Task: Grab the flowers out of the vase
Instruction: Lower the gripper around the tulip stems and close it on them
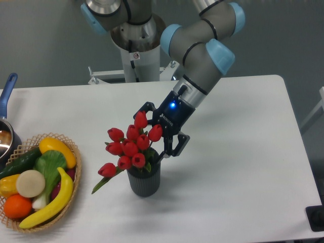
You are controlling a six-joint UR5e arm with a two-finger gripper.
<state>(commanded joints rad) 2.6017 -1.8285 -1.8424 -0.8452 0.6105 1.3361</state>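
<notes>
Two dark fingers of the jaws reach down into the flowers from the right, spread apart with the buds and stems between them. Whether they press on the stems I cannot tell, since the buds hide the fingertips on the near side. A blue light glows on the gripper body, and beside it runs a line of pale writing too small to read.

Ten red buds can be counted, though some overlap, so the count is rough. One bud droops low to the left of the vase on a green stem, and a long leaf hangs out beside it. All the stems go down into the vase, a single dark ribbed cylinder standing upright on the white counter.

One arm rises from the jaws up and to the right of the vase, grey with light blue caps at the joints. Its shiny base stands behind the vase at the counter's far edge and bears a small red and white label, unreadable.

One wicker basket sits well to the left of the vase. It holds one banana, one orange, one pale round piece, a green leafy piece, a dark green long one and a yellow one at the left edge. Past the basket, a pot with a blue handle shows at the frame's edge.
</notes>
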